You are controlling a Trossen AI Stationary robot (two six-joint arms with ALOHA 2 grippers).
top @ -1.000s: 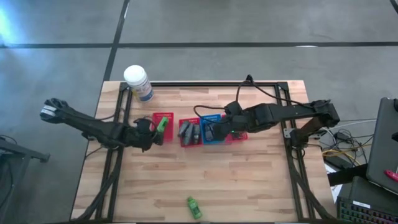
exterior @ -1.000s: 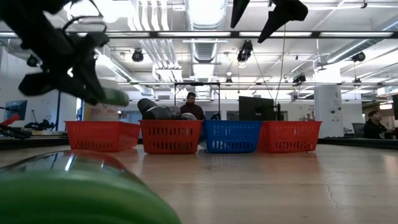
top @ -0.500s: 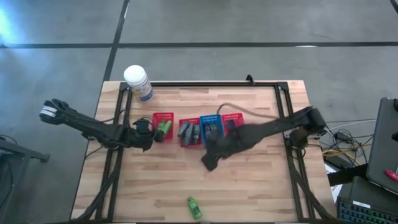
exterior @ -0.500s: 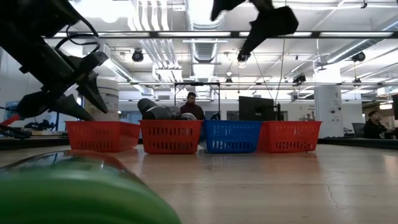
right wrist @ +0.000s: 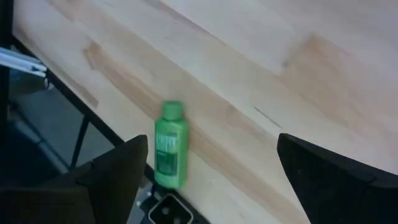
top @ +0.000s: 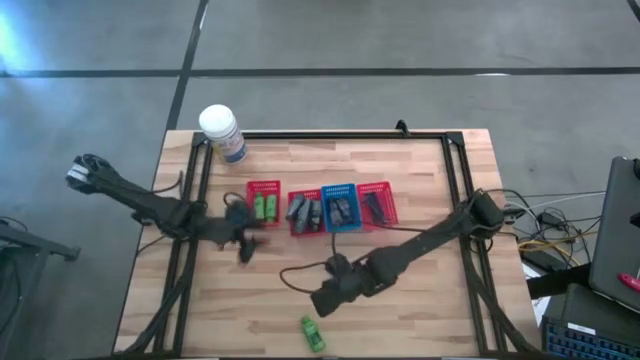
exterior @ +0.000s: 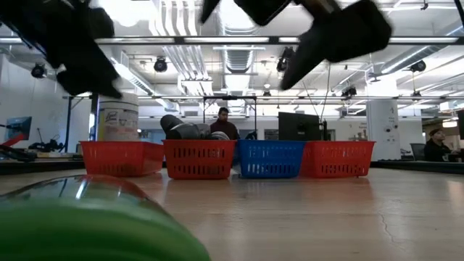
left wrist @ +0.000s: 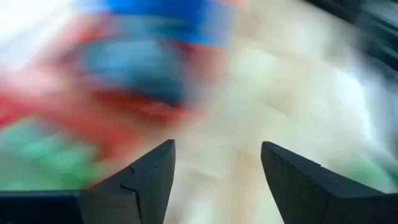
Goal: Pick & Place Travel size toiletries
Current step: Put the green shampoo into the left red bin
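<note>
**R arm over the lone green bottle, L arm clear of the baskets**

Row of 4 baskets mid-counter: red basket (top: 263, 206) w/ two green bottles (top: 264, 208), next red basket (top: 304, 213) w/ grey tubes (top: 303, 210), blue basket (top: 340, 209) w/ dark tubes (top: 341, 209), far red basket (top: 376, 205) w/ thin dark items, too small to tell more. White-lidded jar (top: 221, 133) stands at the back corner on the L side, well apart from the row. A dark cable (top: 300, 272) loops on the wood near the R arm. Nothing lies between R gripper and the stray bottle.

Stray green bottle (right wrist: 169, 144) lies on its side at the counter's front edge. R gripper (top: 328, 298) hovers near it, jaws spread wide, empty. L gripper (top: 246, 247) sits just in front of the first red basket, jaws apart, holding nothing.

Vs 0.5 s ago: R arm has swung from beside the blue basket toward the front edge; L gripper has drawn back from the first red basket.

Counter (top: 420, 300): pale wood planks on a dark frame. Grey concrete floor around. Beyond: open workshop, ceiling lights, monitors, a person (exterior: 223, 125) seated behind the baskets.
</note>
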